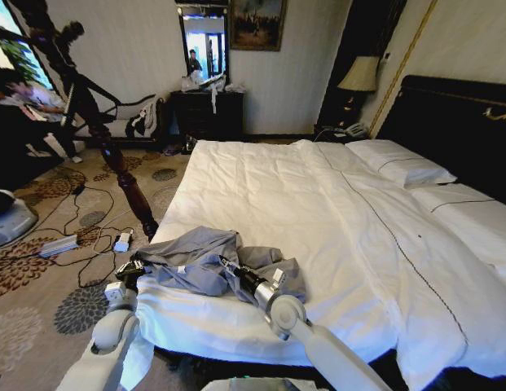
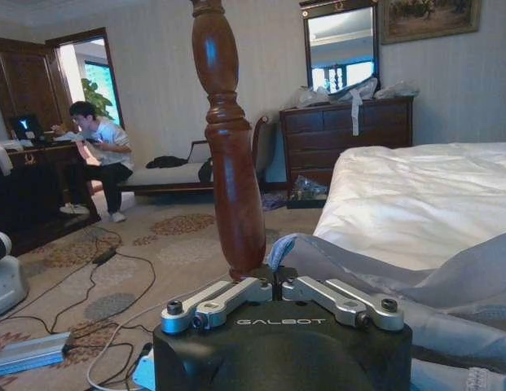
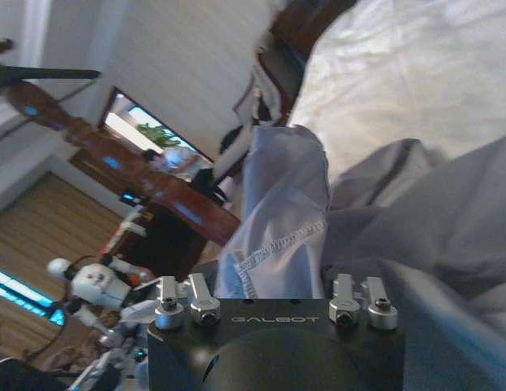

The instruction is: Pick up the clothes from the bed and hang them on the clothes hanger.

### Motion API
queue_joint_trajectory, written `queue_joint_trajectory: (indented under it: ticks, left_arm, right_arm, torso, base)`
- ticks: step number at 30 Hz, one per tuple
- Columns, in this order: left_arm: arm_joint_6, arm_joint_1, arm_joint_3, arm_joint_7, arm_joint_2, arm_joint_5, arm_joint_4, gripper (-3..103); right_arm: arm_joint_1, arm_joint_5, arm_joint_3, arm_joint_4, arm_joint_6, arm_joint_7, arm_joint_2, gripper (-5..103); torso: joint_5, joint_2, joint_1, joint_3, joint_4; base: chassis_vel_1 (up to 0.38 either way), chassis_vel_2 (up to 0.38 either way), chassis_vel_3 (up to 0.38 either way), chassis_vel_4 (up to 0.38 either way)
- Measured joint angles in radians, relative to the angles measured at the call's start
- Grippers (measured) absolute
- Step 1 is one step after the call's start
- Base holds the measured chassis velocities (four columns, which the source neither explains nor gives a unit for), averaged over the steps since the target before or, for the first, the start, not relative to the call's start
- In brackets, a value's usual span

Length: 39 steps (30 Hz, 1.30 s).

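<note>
The light-grey clothes (image 1: 205,259) lie crumpled on the near left corner of the bed (image 1: 318,204), which has a white duvet. My left gripper (image 1: 132,272) is at the garment's left edge, by the mattress side. Its linkage is drawn together, and a fold of the clothes (image 2: 279,246) comes out right in front of it. My right gripper (image 1: 230,267) rests on the middle of the pile and is open, with a hemmed fold of the clothes (image 3: 279,232) lying between its jaws. A slim black clothes hanger (image 1: 42,37) hangs high on the dark wooden post (image 1: 114,159).
The wooden post (image 2: 230,155) stands on the carpet just left of the bed corner. Cables and power bricks (image 1: 59,244) lie on the floor beside it. A dark dresser (image 1: 205,112) stands at the far wall. A person sits at a desk far left.
</note>
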Motion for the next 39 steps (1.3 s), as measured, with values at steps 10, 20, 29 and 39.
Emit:
queue_joint_trajectory:
  ticks: [10,20,29,39]
  left_arm:
    - [0.0,-0.002,0.002,-0.001,0.002,0.0,0.014,0]
    - [0.0,0.0,-0.005,-0.005,0.017,-0.005,0.013,0]
    - [0.001,-0.003,-0.002,-0.007,0.007,-0.004,0.014,0]
    - [0.002,-0.002,0.0,-0.009,0.005,0.0,0.014,0]
  right_arm:
    - [-0.054,-0.181,-0.047,0.05,0.084,-0.141,-0.045,25]
    - [-0.068,-0.291,-0.06,0.035,0.068,-0.239,-0.142,17]
    - [-0.071,-0.296,-0.056,0.042,0.062,-0.257,-0.156,49]
    - [-0.095,-0.306,-0.041,0.03,0.078,-0.296,-0.151,27]
  torso:
    - [0.0001,0.0,0.0,0.0,0.0]
    - [0.0002,0.0,0.0,0.0,-0.0001]
    - [0.0002,0.0,0.0,0.0,0.0]
    - [0.0002,0.0,0.0,0.0,0.0]
  base:
    - [0.0,0.0,0.0,0.0]
    - [0.0,0.0,0.0,0.0]
    - [0.0,0.0,0.0,0.0]
    - [0.0,0.0,0.0,0.0]
